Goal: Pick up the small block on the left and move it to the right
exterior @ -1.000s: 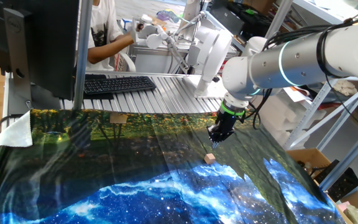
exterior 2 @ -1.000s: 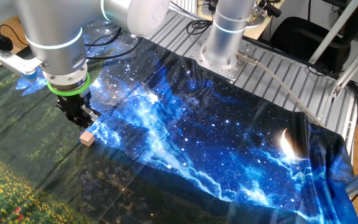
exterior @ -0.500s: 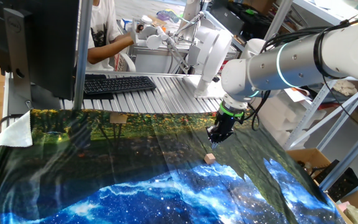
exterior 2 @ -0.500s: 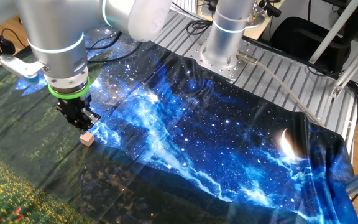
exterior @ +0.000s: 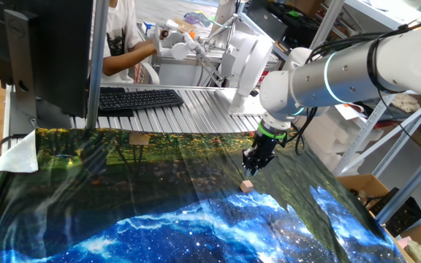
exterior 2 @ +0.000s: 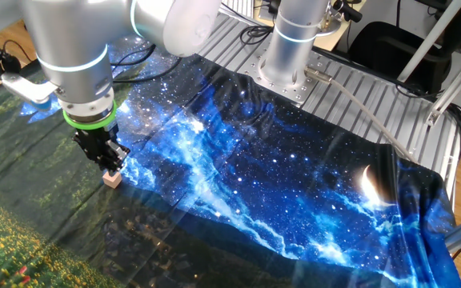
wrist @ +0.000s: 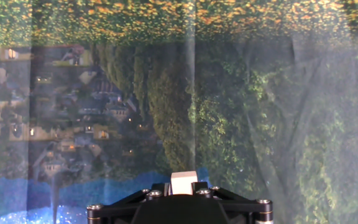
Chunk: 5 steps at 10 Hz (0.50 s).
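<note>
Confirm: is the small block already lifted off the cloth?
No. The small block sits on the printed cloth, with the end effector just above it and not closed on it.

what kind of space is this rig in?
Looks like a robotics lab or workshop, not a home. The arm's base is bolted to a ribbed aluminium table with a printed cloth over it; a keyboard and metal shelving sit nearby.

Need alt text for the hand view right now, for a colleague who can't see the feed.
The small block, pale and plain-faced, sits at the bottom centre just above the black gripper body. Behind it spreads a printed cloth showing green trees, a village and yellow flowers. The fingertips are visible on either side of the block.
</note>
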Tool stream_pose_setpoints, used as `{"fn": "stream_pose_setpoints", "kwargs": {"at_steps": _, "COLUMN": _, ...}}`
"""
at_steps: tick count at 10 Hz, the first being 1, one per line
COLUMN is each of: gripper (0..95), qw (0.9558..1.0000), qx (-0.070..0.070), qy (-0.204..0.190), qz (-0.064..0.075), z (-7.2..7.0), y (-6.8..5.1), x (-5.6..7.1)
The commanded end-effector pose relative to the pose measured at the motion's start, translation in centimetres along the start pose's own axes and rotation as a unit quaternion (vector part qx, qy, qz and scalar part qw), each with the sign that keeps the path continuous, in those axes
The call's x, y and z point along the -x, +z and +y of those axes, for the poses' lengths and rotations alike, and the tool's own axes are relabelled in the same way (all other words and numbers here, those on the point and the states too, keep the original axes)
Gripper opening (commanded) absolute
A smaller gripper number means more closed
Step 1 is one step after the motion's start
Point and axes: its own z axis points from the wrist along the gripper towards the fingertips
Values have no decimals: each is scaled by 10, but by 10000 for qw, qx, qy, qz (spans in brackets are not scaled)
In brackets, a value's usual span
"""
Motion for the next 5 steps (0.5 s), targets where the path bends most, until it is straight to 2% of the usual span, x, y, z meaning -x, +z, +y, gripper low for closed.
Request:
{"fn": "stream_pose_setpoints", "kwargs": {"at_steps": 1, "gripper": 190, "qw": 9997, "qx": -79, "qy": -241, "qz": -34, "z": 0, "y": 1, "x": -1}}
{"fn": "stream_pose_setpoints", "kwargs": {"at_steps": 2, "gripper": 380, "qw": 9996, "qx": -67, "qy": -279, "qz": -28, "z": 0, "y": 1, "x": -1}}
{"fn": "stream_pose_setpoints", "kwargs": {"at_steps": 5, "gripper": 380, "qw": 9995, "qx": 14, "qy": -308, "qz": 23, "z": 0, "y": 4, "x": 0}}
